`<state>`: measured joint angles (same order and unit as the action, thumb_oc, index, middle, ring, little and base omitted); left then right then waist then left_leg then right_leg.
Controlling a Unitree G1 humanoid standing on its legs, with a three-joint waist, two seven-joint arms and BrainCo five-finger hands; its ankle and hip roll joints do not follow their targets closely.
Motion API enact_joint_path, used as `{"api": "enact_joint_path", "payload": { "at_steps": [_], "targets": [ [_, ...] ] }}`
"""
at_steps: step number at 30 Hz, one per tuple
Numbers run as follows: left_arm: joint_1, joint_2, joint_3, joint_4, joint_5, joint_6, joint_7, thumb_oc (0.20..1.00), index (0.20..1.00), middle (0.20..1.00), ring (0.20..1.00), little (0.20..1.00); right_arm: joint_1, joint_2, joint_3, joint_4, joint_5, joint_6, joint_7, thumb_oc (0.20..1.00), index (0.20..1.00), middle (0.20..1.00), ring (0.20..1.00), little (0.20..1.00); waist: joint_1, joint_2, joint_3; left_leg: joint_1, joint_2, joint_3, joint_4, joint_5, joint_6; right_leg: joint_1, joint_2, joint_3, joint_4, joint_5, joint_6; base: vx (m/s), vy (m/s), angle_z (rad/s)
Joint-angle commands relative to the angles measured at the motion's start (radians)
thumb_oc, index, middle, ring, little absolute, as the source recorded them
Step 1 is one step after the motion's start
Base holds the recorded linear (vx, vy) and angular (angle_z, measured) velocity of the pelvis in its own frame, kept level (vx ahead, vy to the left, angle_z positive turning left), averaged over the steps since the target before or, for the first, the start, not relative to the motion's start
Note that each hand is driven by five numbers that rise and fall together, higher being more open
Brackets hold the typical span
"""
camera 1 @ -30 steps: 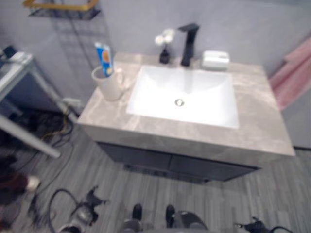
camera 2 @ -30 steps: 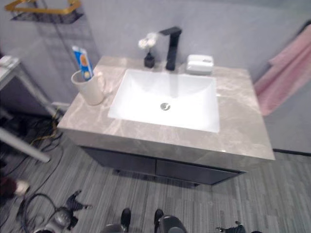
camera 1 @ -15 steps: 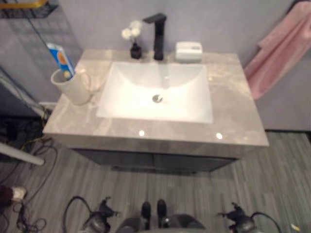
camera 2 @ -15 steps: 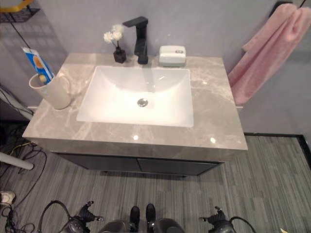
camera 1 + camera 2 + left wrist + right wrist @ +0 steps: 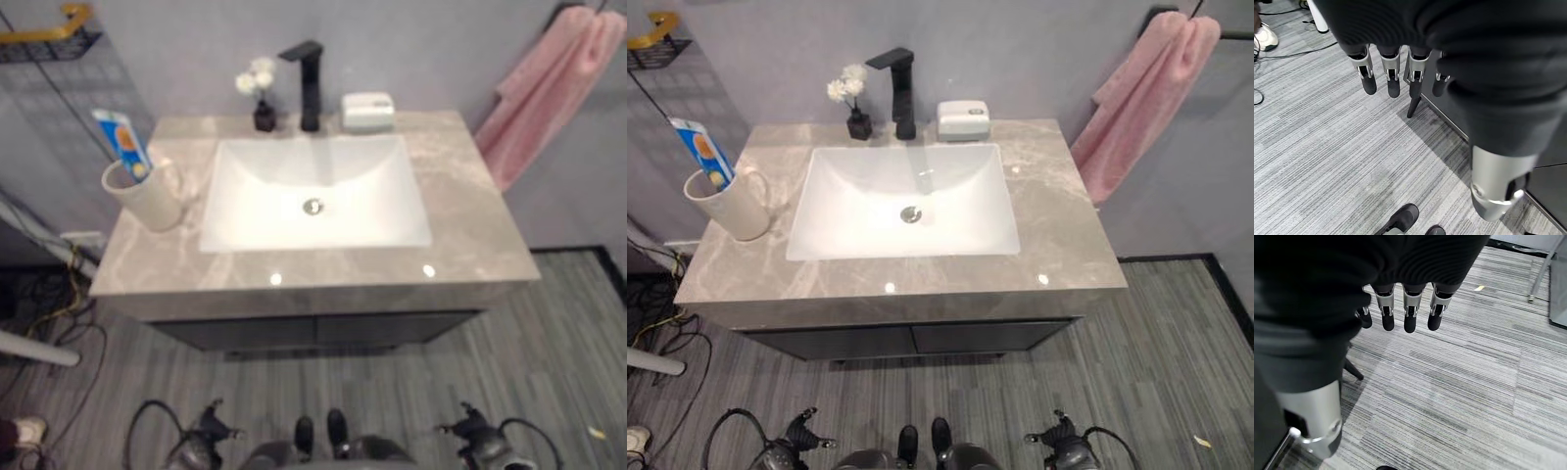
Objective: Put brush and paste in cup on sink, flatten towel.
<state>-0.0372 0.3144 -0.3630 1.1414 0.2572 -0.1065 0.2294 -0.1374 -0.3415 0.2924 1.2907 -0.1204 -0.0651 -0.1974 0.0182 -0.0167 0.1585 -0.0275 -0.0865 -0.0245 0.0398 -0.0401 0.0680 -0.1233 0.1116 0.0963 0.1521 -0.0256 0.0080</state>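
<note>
Hanging relaxed over grey floor (image 5: pixel 1459 382), left hand (image 5: pixel 1396 73) and right hand (image 5: pixel 1405 308) face marble counter (image 5: pixel 1058 245)

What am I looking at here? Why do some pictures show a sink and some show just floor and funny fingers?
It is a walking robot with cameras. Two cameras sit in its head like eyes and look down at a grey counter with a white sink. On the counter stands a cup holding a toothpaste tube, plus a black tap, a tiny vase of white flowers and a white soap box. A pink towel hangs bunched on the wall.

The other two cameras ride on its wrists. They show the left hand and right hand hanging open over the striped floor, holding nothing.
</note>
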Motion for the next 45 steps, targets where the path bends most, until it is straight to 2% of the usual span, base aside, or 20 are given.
{"api": "enact_joint_path", "payload": {
  "at_steps": [1, 3, 5, 6, 8, 9, 10, 11, 12, 14, 15, 18, 22, 26, 28, 29, 32, 35, 39, 45],
  "targets": [
    [-0.006, 0.028, 0.007, -0.028, 0.040, -0.029, -0.008, 1.000, 1.000, 1.000, 1.000, 1.000, -0.003, -0.005, 0.042, -0.013, -0.062, 0.006, -0.001, 1.000, 1.000, 1.000, 1.000, 1.000, 0.018, -0.030, -0.001, 0.008, -0.054, 0.010, 0.105, -0.151, 0.024, -0.021, -0.079, -0.110, 0.121, -0.040, 0.114, -0.04, 0.132, -0.24],
    [-0.008, 0.033, 0.009, -0.045, 0.040, -0.034, -0.010, 1.000, 1.000, 1.000, 1.000, 1.000, -0.012, -0.007, 0.046, -0.030, -0.062, -0.001, 0.008, 1.000, 1.000, 1.000, 1.000, 1.000, 0.021, -0.017, 0.003, -0.002, -0.044, 0.005, 0.116, -0.147, 0.028, -0.036, -0.105, -0.092, 0.103, -0.002, 0.113, -0.06, 0.047, -0.23],
    [-0.013, 0.046, -0.002, -0.082, 0.041, -0.049, -0.011, 1.000, 1.000, 1.000, 1.000, 1.000, -0.004, -0.023, 0.043, -0.038, -0.070, -0.004, 0.006, 1.000, 1.000, 1.000, 1.000, 1.000, 0.028, -0.003, 0.013, -0.024, -0.042, -0.030, 0.177, -0.164, 0.035, -0.043, -0.155, -0.075, 0.055, 0.025, 0.095, -0.05, 0.026, -0.03],
    [-0.013, 0.046, -0.002, -0.082, 0.041, -0.049, -0.011, 1.000, 1.000, 1.000, 1.000, 1.000, -0.004, -0.023, 0.043, -0.038, -0.070, -0.004, 0.006, 1.000, 1.000, 1.000, 1.000, 1.000, 0.027, -0.002, 0.013, -0.026, -0.041, -0.031, 0.180, -0.166, 0.035, -0.042, -0.154, -0.076, 0.053, 0.026, 0.095, -0.02, -0.017, 0.20],
    [0.001, 0.072, -0.012, -0.137, 0.052, -0.062, -0.011, 1.000, 1.000, 1.000, 1.000, 1.000, -0.001, -0.039, 0.037, -0.036, -0.083, -0.003, 0.004, 1.000, 1.000, 1.000, 1.000, 1.000, 0.042, -0.004, 0.020, -0.042, -0.041, -0.054, 0.243, -0.197, 0.038, -0.034, -0.201, -0.077, -0.006, 0.066, 0.097, 0.01, -0.079, 0.35],
    [0.001, 0.072, -0.012, -0.137, 0.052, -0.062, -0.011, 1.000, 1.000, 1.000, 1.000, 1.000, -0.001, -0.039, 0.037, -0.036, -0.083, -0.003, 0.004, 1.000, 1.000, 1.000, 1.000, 1.000, 0.042, -0.004, 0.020, -0.044, -0.040, -0.054, 0.246, -0.199, 0.038, -0.033, -0.201, -0.078, -0.009, 0.067, 0.097, 0.02, -0.170, 0.34],
    [0.016, 0.096, -0.013, -0.195, 0.048, -0.073, -0.014, 1.000, 1.000, 1.000, 1.000, 1.000, 0.005, -0.046, 0.034, -0.046, -0.085, -0.007, 0.003, 1.000, 1.000, 1.000, 1.000, 1.000, 0.054, -0.017, 0.028, -0.051, -0.042, -0.054, 0.275, -0.218, 0.035, -0.039, -0.202, -0.082, -0.017, 0.081, 0.107, 0.03, -0.194, 0.35],
    [0.026, 0.118, -0.011, -0.222, 0.052, -0.077, -0.018, 1.000, 1.000, 1.000, 1.000, 1.000, 0.014, -0.048, 0.032, -0.055, -0.089, -0.010, 0.002, 1.000, 1.000, 1.000, 1.000, 1.000, 0.066, -0.030, 0.024, -0.056, -0.043, -0.047, 0.284, -0.225, 0.027, -0.021, -0.207, -0.119, -0.037, 0.064, 0.108, 0.03, -0.196, 0.29],
    [0.027, 0.119, -0.011, -0.223, 0.052, -0.076, -0.019, 1.000, 1.000, 1.000, 1.000, 1.000, 0.015, -0.047, 0.032, -0.055, -0.089, -0.010, 0.002, 1.000, 1.000, 1.000, 1.000, 1.000, 0.064, -0.030, 0.024, -0.056, -0.043, -0.049, 0.285, -0.226, 0.027, -0.019, -0.207, -0.122, -0.039, 0.064, 0.108, 0.03, -0.180, 0.23],
    [0.028, 0.139, -0.004, -0.241, 0.052, -0.079, -0.020, 1.000, 1.000, 1.000, 1.000, 1.000, 0.025, -0.055, 0.021, -0.063, -0.081, -0.012, -0.005, 1.000, 1.000, 1.000, 1.000, 1.000, 0.055, -0.043, 0.017, -0.059, -0.046, -0.079, 0.263, -0.214, 0.013, -0.013, -0.178, -0.079, -0.032, 0.033, 0.105, 0.04, -0.266, 0.45],
    [0.060, 0.137, 0.032, -0.246, 0.037, -0.084, -0.013, 1.000, 1.000, 1.000, 1.000, 1.000, 0.036, -0.064, 0.025, -0.068, -0.091, -0.016, -0.002, 1.000, 1.000, 1.000, 1.000, 1.000, 0.062, -0.046, 0.003, -0.046, -0.039, -0.091, 0.238, -0.206, -0.001, 0.003, -0.169, -0.101, -0.050, 0.026, 0.101, 0.07, -0.260, 0.80],
    [0.078, 0.133, 0.052, -0.271, 0.007, -0.091, -0.019, 1.000, 1.000, 1.000, 1.000, 1.000, 0.050, -0.067, 0.016, -0.069, -0.090, -0.019, -0.010, 1.000, 1.000, 1.000, 1.000, 1.000, 0.060, -0.045, -0.003, -0.036, -0.038, -0.119, 0.214, -0.191, -0.012, 0.024, -0.165, -0.111, -0.067, 0.018, 0.091, 0.05, -0.221, 0.36],
    [0.121, 0.154, 0.056, -0.383, -0.011, -0.124, -0.038, 1.000, 1.000, 1.000, 1.000, 1.000, 0.048, -0.073, 0.008, -0.067, -0.087, -0.029, -0.018, 1.000, 1.000, 1.000, 1.000, 1.000, 0.072, -0.036, -0.013, -0.021, -0.030, -0.157, 0.162, -0.158, -0.028, 0.053, -0.165, -0.144, -0.103, 0.006, 0.076, 0.00, -0.154, 0.30],
    [0.219, 0.224, 0.096, -0.602, -0.092, -0.165, -0.090, 1.000, 1.000, 1.000, 1.000, 1.000, 0.047, -0.085, -0.005, -0.093, -0.068, -0.045, -0.009, 1.000, 1.000, 1.000, 1.000, 1.000, 0.086, -0.023, -0.022, -0.010, -0.026, -0.183, 0.117, -0.127, -0.031, 0.069, -0.170, -0.166, -0.122, 0.002, 0.067, -0.01, -0.096, 0.24],
    [0.245, 0.245, 0.106, -0.650, -0.119, -0.175, -0.102, 1.000, 1.000, 1.000, 1.000, 1.000, 0.048, -0.089, -0.010, -0.087, -0.066, -0.046, -0.004, 1.000, 1.000, 1.000, 1.000, 1.000, 0.092, -0.018, -0.024, -0.007, -0.026, -0.191, 0.105, -0.119, -0.032, 0.074, -0.171, -0.171, -0.123, -0.001, 0.066, -0.02, -0.042, 0.10],
    [0.320, 0.318, 0.153, -0.809, -0.177, -0.193, -0.134, 1.000, 1.000, 1.000, 1.000, 1.000, 0.043, -0.095, -0.018, -0.070, -0.064, -0.043, 0.007, 1.000, 1.000, 1.000, 1.000, 1.000, 0.111, -0.003, -0.026, 0.006, -0.025, -0.210, 0.084, -0.110, -0.033, 0.083, -0.175, -0.192, -0.118, -0.012, 0.064, -0.04, -0.023, 0.12],
    [0.380, 0.357, 0.195, -0.895, -0.222, -0.199, -0.160, 1.000, 1.000, 1.000, 1.000, 1.000, 0.038, -0.093, -0.014, -0.052, -0.076, -0.038, 0.015, 1.000, 1.000, 1.000, 1.000, 1.000, 0.117, 0.004, -0.026, 0.010, -0.030, -0.222, 0.077, -0.105, -0.031, 0.084, -0.182, -0.205, -0.110, -0.015, 0.064, -0.02, 0.007, 0.20],
    [0.468, 0.420, 0.272, -1.053, -0.308, -0.220, -0.200, 1.000, 1.000, 1.000, 1.000, 1.000, 0.022, -0.095, -0.009, -0.025, -0.101, -0.026, 0.025, 1.000, 1.000, 1.000, 1.000, 1.000, 0.142, 0.021, -0.024, 0.013, -0.041, -0.247, 0.067, -0.094, -0.026, 0.086, -0.193, -0.229, -0.101, -0.016, 0.067, -0.03, 0.029, 0.18],
    [0.521, 0.449, 0.340, -1.170, -0.369, -0.230, -0.214, 1.000, 1.000, 1.000, 1.000, 1.000, 0.009, -0.085, -0.012, -0.015, -0.093, -0.018, 0.032, 1.000, 1.000, 1.000, 1.000, 1.000, 0.154, 0.025, -0.027, 0.018, -0.047, -0.267, 0.054, -0.084, -0.025, 0.093, -0.202, -0.248, -0.098, -0.017, 0.070, -0.01, 0.025, 0.24],
    [0.534, 0.435, 0.451, -1.271, -0.433, -0.243, -0.177, 1.000, 1.000, 1.000, 1.000, 1.000, 0.009, -0.071, -0.004, -0.034, -0.092, -0.018, 0.035, 1.000, 1.000, 1.000, 1.000, 1.000, 0.169, 0.021, -0.027, 0.018, -0.055, -0.290, 0.048, -0.074, -0.025, 0.097, -0.213, -0.272, -0.093, -0.019, 0.070, 0.00, 0.012, 0.16]
  ]
}}
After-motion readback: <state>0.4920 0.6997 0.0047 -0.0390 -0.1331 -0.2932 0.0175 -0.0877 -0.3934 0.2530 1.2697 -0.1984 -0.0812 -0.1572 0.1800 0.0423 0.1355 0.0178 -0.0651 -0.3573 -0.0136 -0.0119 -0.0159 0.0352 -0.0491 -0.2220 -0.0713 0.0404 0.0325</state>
